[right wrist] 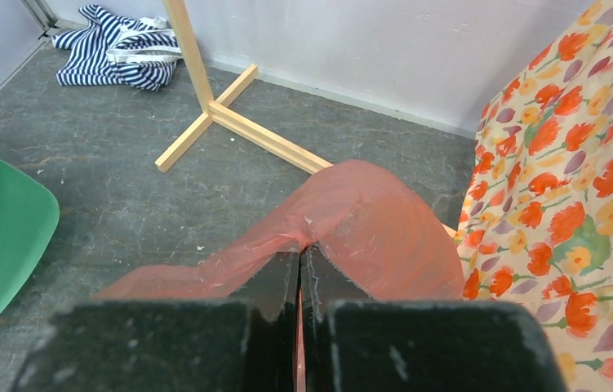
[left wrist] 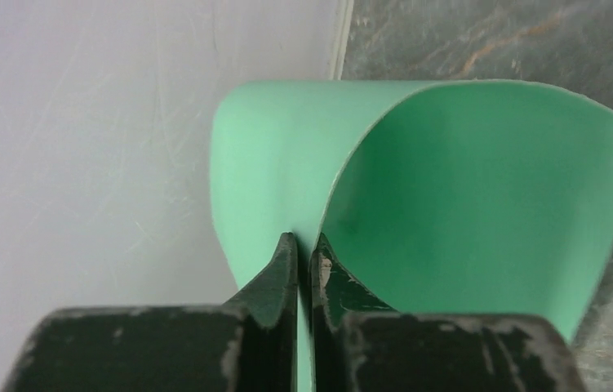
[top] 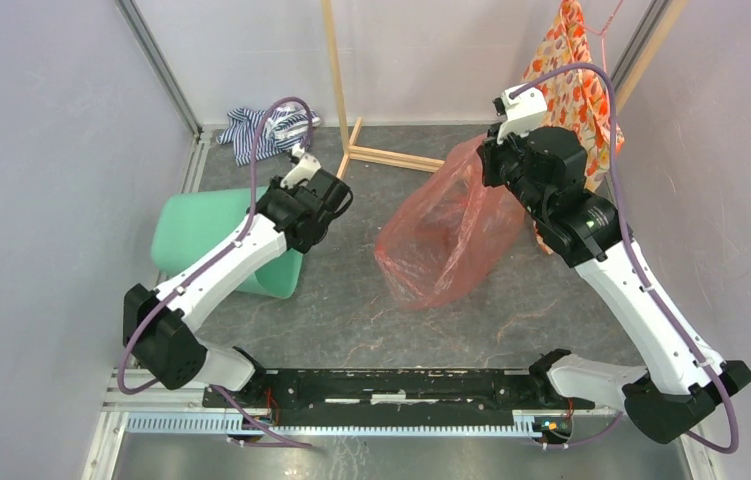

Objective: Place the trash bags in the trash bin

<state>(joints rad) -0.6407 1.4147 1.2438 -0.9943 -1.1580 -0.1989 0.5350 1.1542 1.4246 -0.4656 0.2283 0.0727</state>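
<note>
Two grips: left gripper [left wrist: 304, 249] pinches trash bin [left wrist: 482, 204] rim; right gripper [right wrist: 300, 260] pinches trash bag [right wrist: 368, 220].

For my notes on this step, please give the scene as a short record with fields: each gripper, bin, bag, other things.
Left gripper: shut on the wall of the bin
Right gripper: shut on the bag, holding it up
Bin: lying on its side by the left wall
Bag: right of the bin, apart from it, not inside
Other: floral cloth, striped cloth, wooden stand
</note>
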